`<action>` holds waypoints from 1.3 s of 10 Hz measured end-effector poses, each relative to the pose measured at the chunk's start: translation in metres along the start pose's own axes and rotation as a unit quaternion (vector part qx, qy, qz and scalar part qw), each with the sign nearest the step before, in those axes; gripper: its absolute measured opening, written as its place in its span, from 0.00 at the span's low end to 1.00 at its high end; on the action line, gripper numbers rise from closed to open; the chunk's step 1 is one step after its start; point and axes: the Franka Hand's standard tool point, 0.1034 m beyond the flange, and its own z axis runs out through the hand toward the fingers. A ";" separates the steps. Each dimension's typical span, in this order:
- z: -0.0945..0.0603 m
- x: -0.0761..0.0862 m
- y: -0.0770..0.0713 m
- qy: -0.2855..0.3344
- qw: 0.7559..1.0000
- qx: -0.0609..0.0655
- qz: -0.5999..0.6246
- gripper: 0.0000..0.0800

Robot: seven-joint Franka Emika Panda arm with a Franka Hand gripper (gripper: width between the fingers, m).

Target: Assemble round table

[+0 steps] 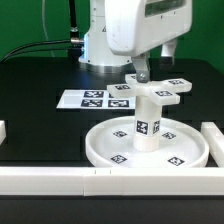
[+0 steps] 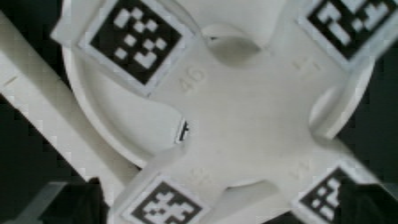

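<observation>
Black desk (image 1: 40, 125) carries the round disc (image 1: 100, 145) with its leg (image 1: 147, 118) upright; the cross-shaped foot (image 1: 160, 89) rests atop, jaws wide. Unscrewed, it could slip off.

You see white round disc (image 1: 148, 152), black-and-white square tags on it. White leg (image 1: 147, 120), same checked tag on side. White cross foot (image 1: 160, 91) (image 2: 231, 100), black-and-white tags on its arms. Marker board (image 1: 92, 98) white, black tags. Table (image 1: 40, 120) black. White bars (image 1: 60, 178) at edges.
</observation>
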 end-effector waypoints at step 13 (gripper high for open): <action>0.025 -0.013 -0.006 -0.008 1.000 0.006 0.009 0.55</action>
